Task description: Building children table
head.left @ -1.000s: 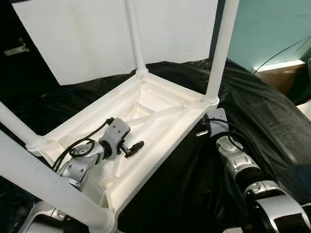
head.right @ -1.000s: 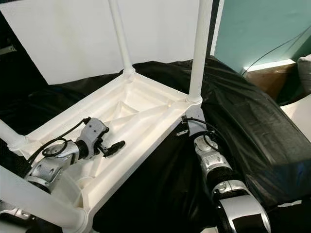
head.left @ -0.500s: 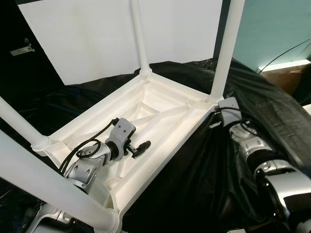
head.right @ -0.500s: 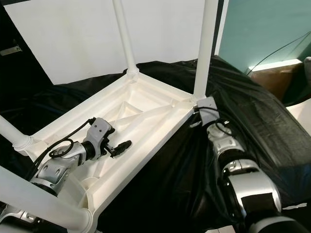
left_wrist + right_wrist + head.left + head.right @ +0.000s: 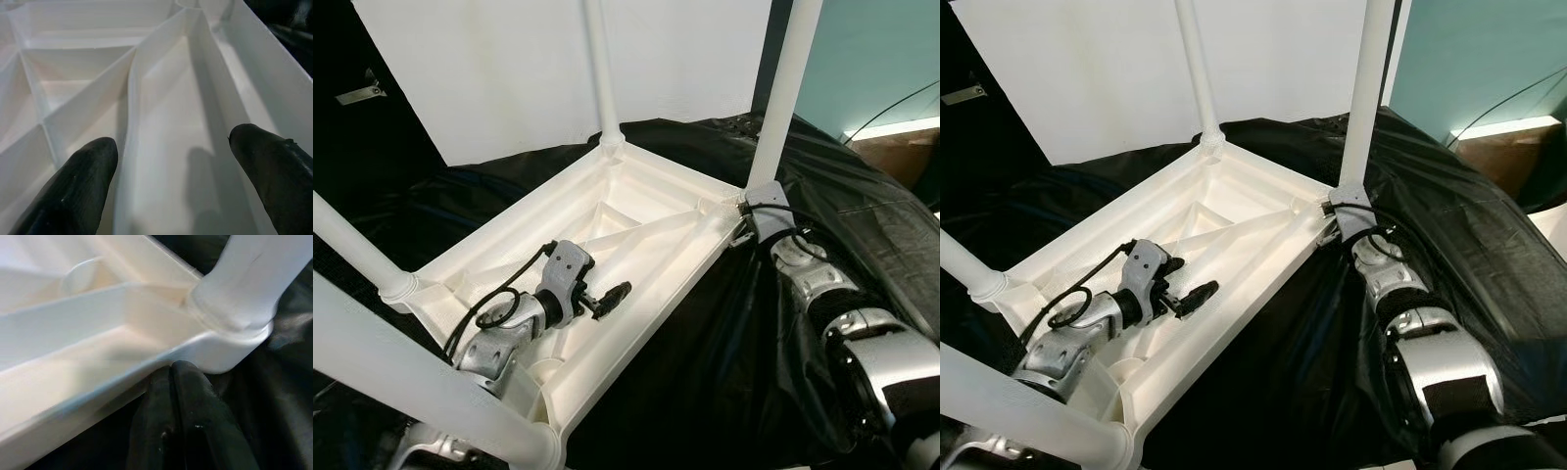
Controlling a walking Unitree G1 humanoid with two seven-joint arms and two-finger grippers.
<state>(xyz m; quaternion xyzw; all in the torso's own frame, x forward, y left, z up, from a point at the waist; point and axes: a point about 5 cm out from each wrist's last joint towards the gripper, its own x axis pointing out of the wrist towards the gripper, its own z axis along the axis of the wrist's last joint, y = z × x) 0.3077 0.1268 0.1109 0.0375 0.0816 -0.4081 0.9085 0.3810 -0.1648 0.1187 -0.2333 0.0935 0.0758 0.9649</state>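
Note:
The white plastic children's table (image 5: pixel 509 220) lies upside down on a black cloth, its legs pointing up. My left gripper (image 5: pixel 619 292) reaches into the ribbed underside and is open, its two black fingertips (image 5: pixel 83 161) on either side of a rib, holding nothing. My right gripper (image 5: pixel 172 369) is shut, with its fingers pressed together just under the rim at the far right corner. That corner carries the right leg (image 5: pixel 783 98) in its socket (image 5: pixel 234 308). The near leg (image 5: pixel 411 377) crosses in front of my left arm.
A black cloth (image 5: pixel 862 196) covers the surface under and around the table. A white board (image 5: pixel 489 69) stands behind it. A teal wall and a cardboard box (image 5: pixel 896 147) are at the far right. The far leg (image 5: pixel 600 69) and the left leg (image 5: pixel 352 245) stand upright.
My right gripper has moved forward from beside the rim to under the table's far right corner. The left gripper has barely moved. The view has shifted slightly.

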